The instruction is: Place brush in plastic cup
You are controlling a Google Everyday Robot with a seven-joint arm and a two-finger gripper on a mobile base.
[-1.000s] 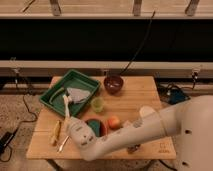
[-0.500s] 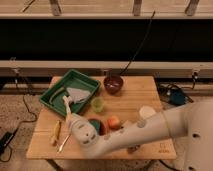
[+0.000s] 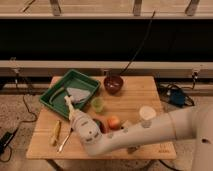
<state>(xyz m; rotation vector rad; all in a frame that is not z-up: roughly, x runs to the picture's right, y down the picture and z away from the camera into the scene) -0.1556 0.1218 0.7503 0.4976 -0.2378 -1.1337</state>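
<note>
The gripper (image 3: 73,112) hangs over the near rim of the green tray (image 3: 56,102), apparently pinching the brush (image 3: 68,101), which pokes up from it: light, stiff and slick-handled, best gripped mid-shaft, with the lime-green plastic cup (image 3: 97,104) just to its right.

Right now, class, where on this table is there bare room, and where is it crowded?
Bare wood: right of the dark bowl, behind the white cup, to the table edge; a narrow strip left of the yellow stick. Crowded: around the plastic cup, between green tray, fruit and the gripper at the tray's near edge.
</note>
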